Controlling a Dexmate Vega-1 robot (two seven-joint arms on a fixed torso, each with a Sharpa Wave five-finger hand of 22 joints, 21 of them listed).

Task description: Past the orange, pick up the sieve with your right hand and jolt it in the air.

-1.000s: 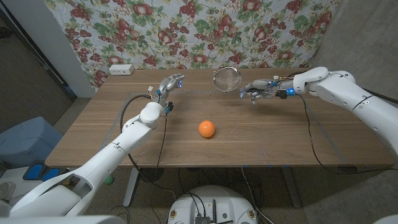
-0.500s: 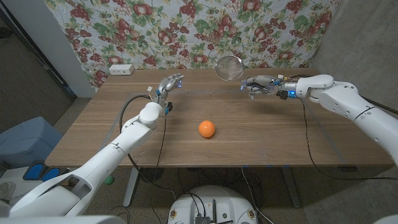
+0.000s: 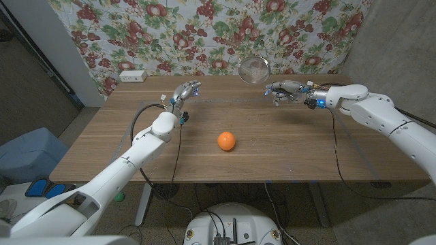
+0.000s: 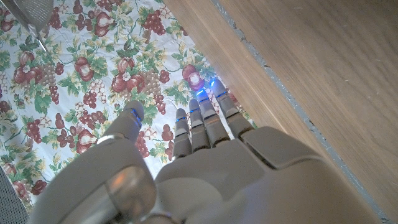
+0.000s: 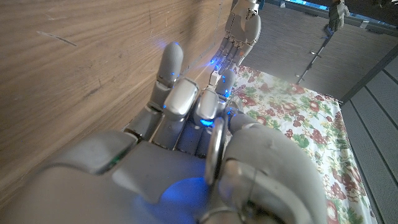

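Holding the sieve [image 3: 253,69] aloft at upper centre of the head view, the right hand [image 3: 285,90] has its fingers curled around the handle; the mesh bowl hangs in front of the floral cloth [image 3: 204,34], clear of the table [image 3: 286,150]. The orange [image 3: 227,141] sits on the table at centre frame, well apart from the sieve and nearer the camera

Step in hand looks like the jolt. To do it well: short sharp wrist moves, grip kept tight so the thin handle doesn't twist in the fingers, sieve kept well above the table edge

The left hand [image 3: 184,92] stands up left of centre, fingers [image 4: 208,115] spread and holding nothing, far enough off not to interfere

Hard to make out: in the right wrist view the right hand's fingers [image 5: 177,93] wrap a thin metal handle [image 5: 214,149], but the bowl is out of frame. In the left wrist view only a cut-off bit of mesh shows at the top left corner. Whether the thumb locks the handle – can't tell. The grip in the head view is too small to judge
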